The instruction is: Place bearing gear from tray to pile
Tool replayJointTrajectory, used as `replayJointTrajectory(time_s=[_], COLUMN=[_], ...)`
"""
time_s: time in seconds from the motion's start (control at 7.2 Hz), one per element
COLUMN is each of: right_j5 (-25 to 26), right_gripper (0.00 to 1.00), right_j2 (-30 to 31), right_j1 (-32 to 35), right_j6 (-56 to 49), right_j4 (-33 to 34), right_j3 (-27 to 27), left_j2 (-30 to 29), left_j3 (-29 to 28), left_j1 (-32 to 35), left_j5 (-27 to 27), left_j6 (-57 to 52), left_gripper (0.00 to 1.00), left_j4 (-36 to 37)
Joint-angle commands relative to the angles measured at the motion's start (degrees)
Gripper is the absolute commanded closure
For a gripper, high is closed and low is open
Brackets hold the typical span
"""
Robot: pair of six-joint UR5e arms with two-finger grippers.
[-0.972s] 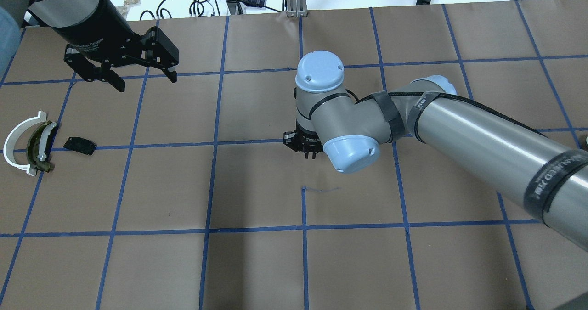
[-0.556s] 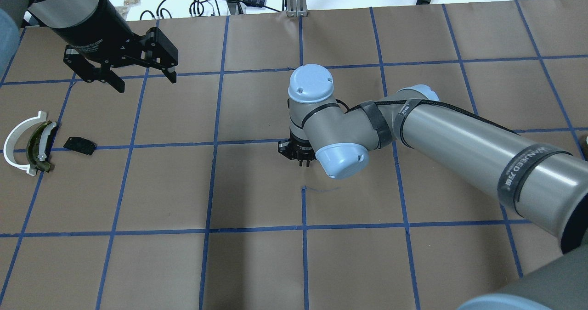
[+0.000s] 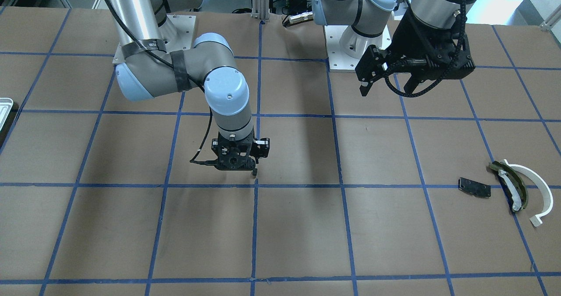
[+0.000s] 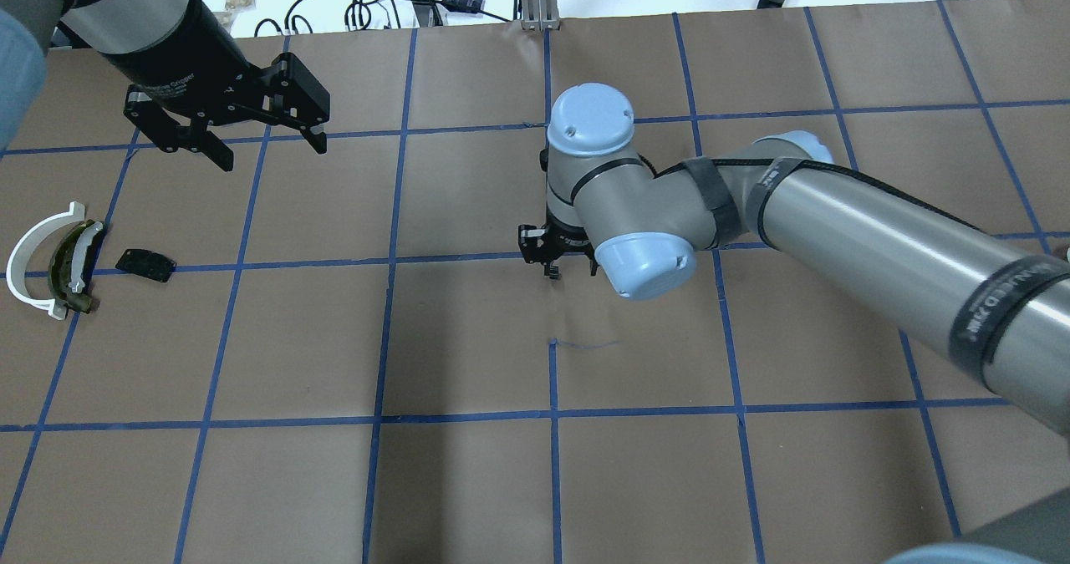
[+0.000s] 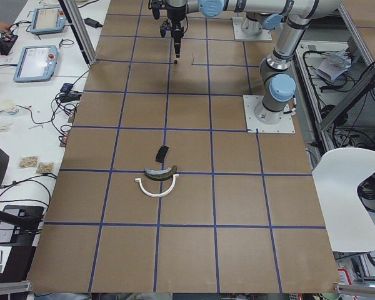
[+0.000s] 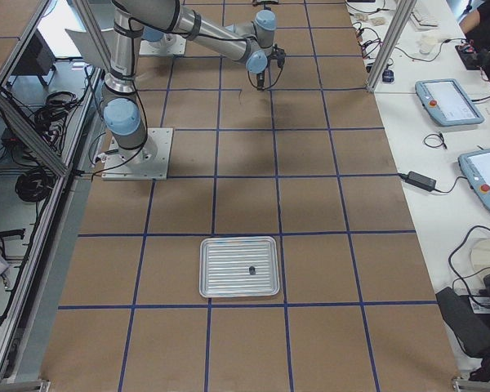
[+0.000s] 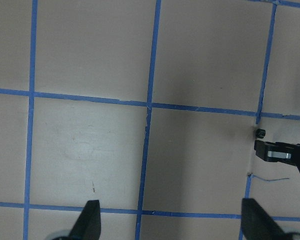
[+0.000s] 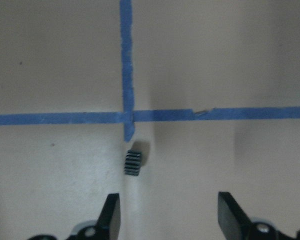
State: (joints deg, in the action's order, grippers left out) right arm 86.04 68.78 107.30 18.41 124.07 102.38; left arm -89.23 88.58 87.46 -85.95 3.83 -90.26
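A small black bearing gear (image 8: 133,163) lies on the brown paper just below a blue tape cross. It also shows in the front view (image 3: 253,172) and the left wrist view (image 7: 260,133). My right gripper (image 8: 170,217) hovers over it, open, with the gear lying free ahead of the fingers (image 8: 110,215); it also shows in the overhead view (image 4: 568,265). My left gripper (image 4: 263,142) is open and empty at the far left. The pile lies at the left edge: a white half-ring (image 4: 29,259), an olive curved piece (image 4: 71,267) and a black plate (image 4: 145,264). The tray (image 6: 208,282) shows in the right side view.
A small dark part (image 6: 251,269) lies on the tray's ridged floor. Square metal base plates (image 3: 346,50) stand at the robot's side of the table. Cables and devices lie past the far table edge (image 4: 401,0). Blue tape divides the paper into squares.
My right wrist swung a little left and nearer, then back right and farther away. My left gripper shifted slightly right. The pile has not moved.
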Motion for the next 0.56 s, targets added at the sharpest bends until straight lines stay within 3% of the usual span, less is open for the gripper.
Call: replayJointTrajectory(time_s=[0.0, 0.14, 0.28, 0.42], right_j5=[1.49, 6.37, 7.2, 6.86], right_gripper=[0.0, 0.0, 0.0, 0.0], right_j2=[8.44, 11.08, 13.11, 13.39], right_j1=[-11.35, -17.59, -24.87, -32.17], right_j6=[-13.94, -23.42, -32.99, -40.83], right_j4=[-9.5, -12.42, -14.62, -15.08], right_j3=[0.27, 0.18, -0.08, -0.17], left_j2=[-1.55, -3.21, -7.06, -12.67], left_j3=[0.1, 0.11, 0.89, 2.55], left_j1=[0.86, 4.61, 7.78, 8.68], left_j5=[-0.1, 0.07, -0.36, 0.51], left_j6=[0.04, 0.38, 1.52, 6.57], left_gripper=[0.0, 0.0, 0.0, 0.0], left_j4=[2.18, 3.68, 7.34, 16.08])
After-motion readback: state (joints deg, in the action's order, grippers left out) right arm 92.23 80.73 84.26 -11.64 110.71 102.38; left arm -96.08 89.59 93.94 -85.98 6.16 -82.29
